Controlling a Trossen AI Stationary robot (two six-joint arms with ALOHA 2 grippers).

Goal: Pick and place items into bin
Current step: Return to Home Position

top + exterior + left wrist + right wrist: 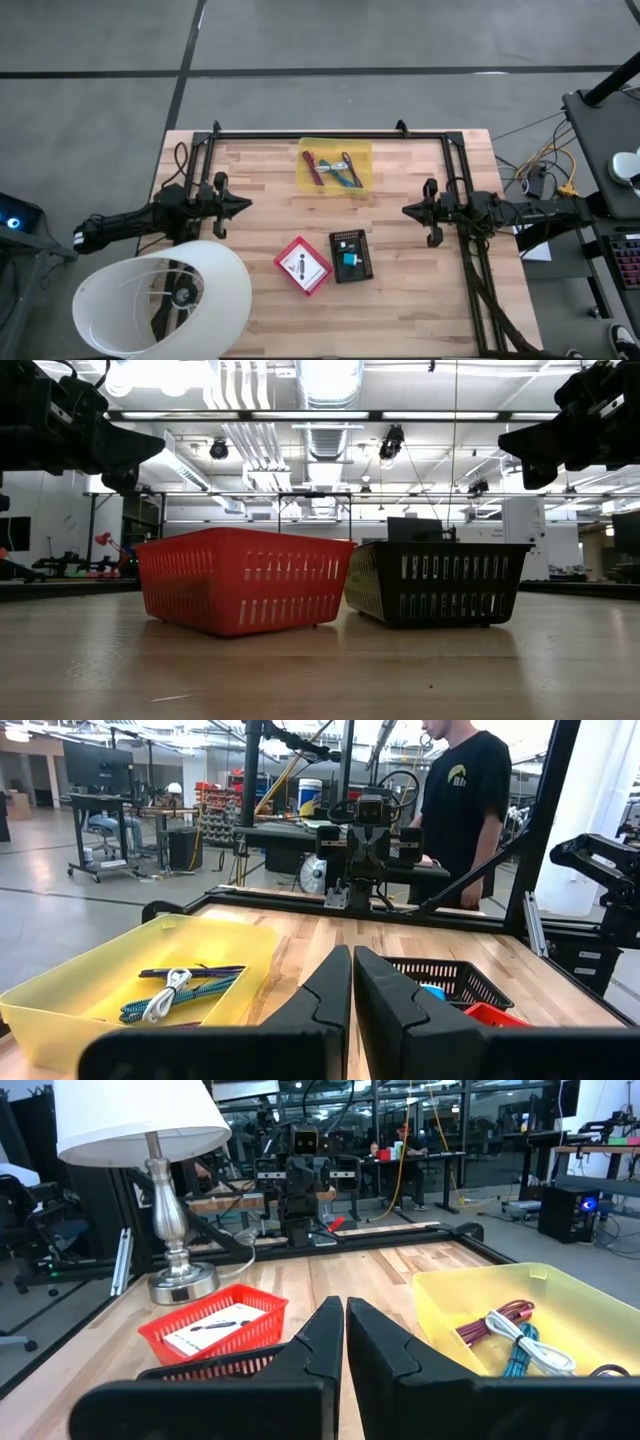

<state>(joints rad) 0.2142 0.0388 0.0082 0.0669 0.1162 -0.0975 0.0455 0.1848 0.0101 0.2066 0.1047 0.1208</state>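
Observation:
A yellow bin [335, 166] sits at the table's far middle. It holds a purple cord [190, 972], a white cord [165, 995], a teal braided cable [520, 1355] and a magenta cord [490, 1325]. A red basket [303, 265] with a white printed card [215, 1325] stands beside a black basket [351, 256] holding a teal piece [349, 259]; both rest on the near middle. My left gripper [245, 205] hovers shut left of them, and my right gripper [405, 210] hovers shut on the right. Both are raised above the table [140, 450] [520, 445].
A lamp with a white shade [160, 300] stands at the near left corner, its metal base [185, 1285] on the table. Black frame rails [330, 133] run along the far edge and both sides. A person in a black shirt [465, 800] stands beyond the right edge.

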